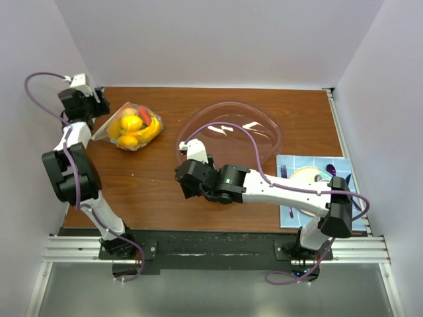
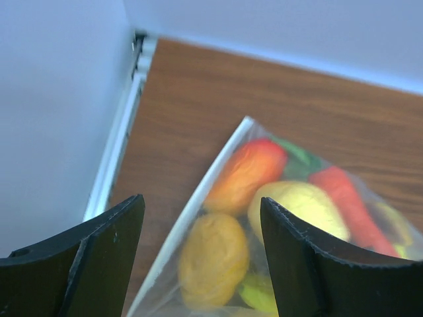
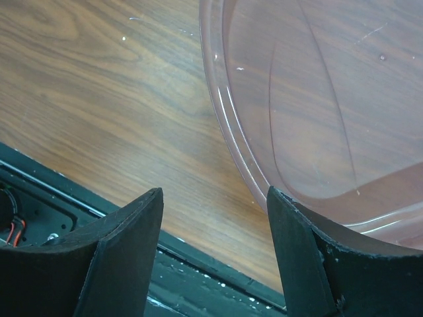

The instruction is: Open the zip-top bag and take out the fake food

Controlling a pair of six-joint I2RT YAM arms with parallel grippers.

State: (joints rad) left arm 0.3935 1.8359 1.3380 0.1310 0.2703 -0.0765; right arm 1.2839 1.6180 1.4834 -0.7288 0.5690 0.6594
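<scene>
The zip-top bag (image 1: 132, 129) lies at the back left of the table, clear plastic with its white zip strip (image 2: 198, 198) on the left edge. The fake food (image 1: 135, 127) is inside it: yellow, orange, red and green pieces (image 2: 211, 257). My left gripper (image 1: 100, 111) is open just left of the bag. In the left wrist view the gripper (image 2: 201, 254) straddles the zip edge without touching it. My right gripper (image 1: 187, 179) is open and empty over the table's middle. In the right wrist view it (image 3: 215, 247) hangs beside the bowl's rim.
A large clear pinkish bowl (image 1: 264, 129) sits at the back centre, its rim (image 3: 231, 139) close to my right fingers. A blue placemat (image 1: 291, 165) with a plate and fork lies at the right. White walls enclose the left, back and right.
</scene>
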